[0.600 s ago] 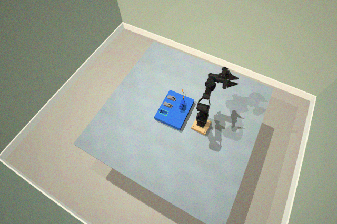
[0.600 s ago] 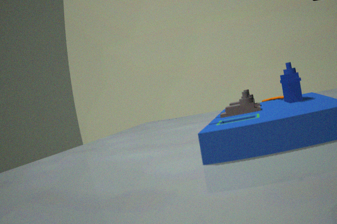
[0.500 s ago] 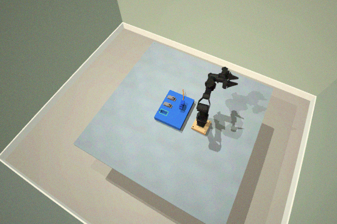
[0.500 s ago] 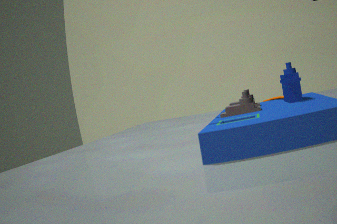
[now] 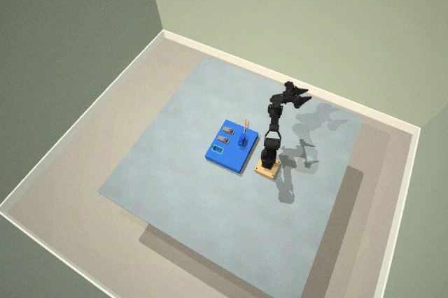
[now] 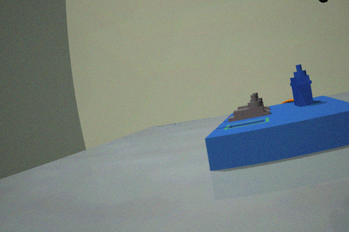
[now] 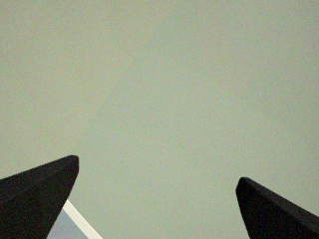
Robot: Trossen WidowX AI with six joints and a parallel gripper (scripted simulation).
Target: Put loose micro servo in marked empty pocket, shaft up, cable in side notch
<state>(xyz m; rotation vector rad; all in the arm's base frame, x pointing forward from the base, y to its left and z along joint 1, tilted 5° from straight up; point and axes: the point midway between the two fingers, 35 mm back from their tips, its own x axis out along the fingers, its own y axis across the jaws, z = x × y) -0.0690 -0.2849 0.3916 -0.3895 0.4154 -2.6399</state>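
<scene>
The loose blue micro servo (image 5: 241, 140) (image 6: 302, 92) stands upright on top of the blue deck (image 5: 231, 161) (image 6: 276, 145), its shaft pointing up and its orange cable (image 5: 246, 126) (image 6: 287, 101) running off to one side. The empty pocket (image 5: 218, 149) (image 6: 247, 123), outlined in green, is at the deck's other side, apart from the servo. My gripper (image 5: 309, 94) (image 7: 160, 176) is open and empty, high up and well away from the deck. In the exterior view only a dark part of the arm shows at the top right.
Two grey servos (image 5: 227, 130) (image 5: 222, 139) sit in the deck in a row with the pocket; grey servo shapes (image 6: 251, 110) also overlap in the exterior view. The arm's wooden base (image 5: 265, 171) stands beside the deck. A pale wall is behind the gripper.
</scene>
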